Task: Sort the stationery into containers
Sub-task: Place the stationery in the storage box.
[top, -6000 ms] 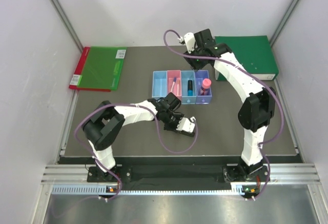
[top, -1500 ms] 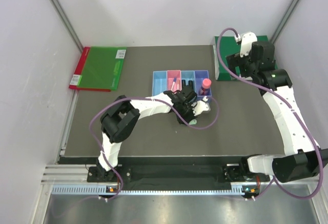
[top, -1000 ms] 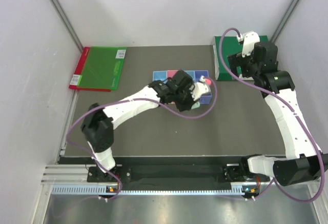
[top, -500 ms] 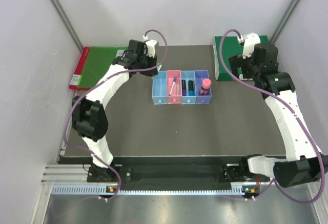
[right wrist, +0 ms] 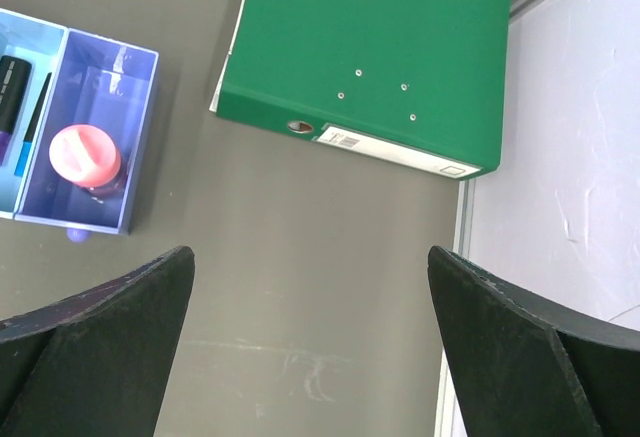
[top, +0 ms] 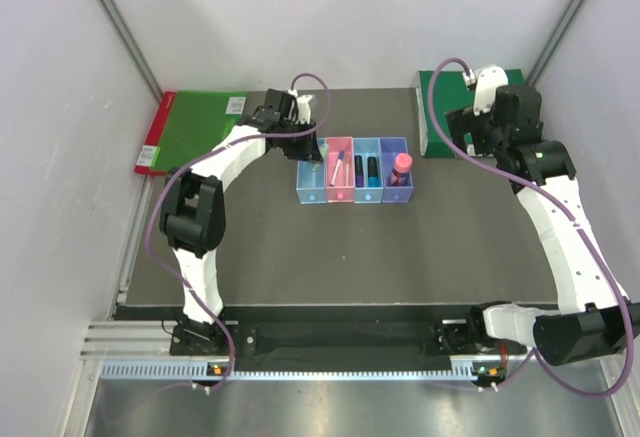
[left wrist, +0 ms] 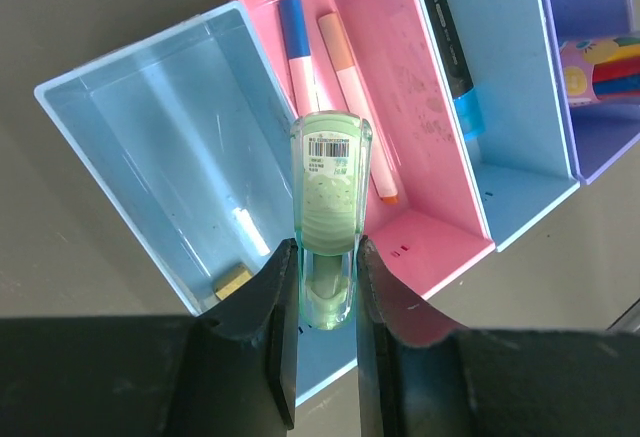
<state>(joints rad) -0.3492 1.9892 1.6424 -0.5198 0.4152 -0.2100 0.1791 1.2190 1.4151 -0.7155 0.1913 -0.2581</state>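
My left gripper [left wrist: 325, 249] is shut on a mint green marker [left wrist: 330, 182] with a barcode label, which hangs over the wall between the light blue bin [left wrist: 150, 137] and the pink bin [left wrist: 420, 187]. In the top view that gripper [top: 313, 144] is at the far end of the row of containers [top: 352, 195]. The pink bin holds a white-blue pen [left wrist: 295, 47] and a thin pink-white pen [left wrist: 352, 92]. A black-blue marker [left wrist: 452, 62] lies in the blue bin. A pink round-capped piece [right wrist: 85, 153] stands in the purple bin [right wrist: 135, 137]. My right gripper [right wrist: 308, 253] is open, high above bare table.
A dark green binder [right wrist: 380, 47] lies at the back right, beside the right arm. A flat green folder with a red edge [top: 195, 133] lies at the back left. A small tan bit [left wrist: 232, 279] lies on the light blue bin's floor.
The left arm swung from in front of the right-hand bins to the back left, then came a little right to the light blue bin's far end, still holding the green marker. The right arm moved right, away from the bins, then stayed put.
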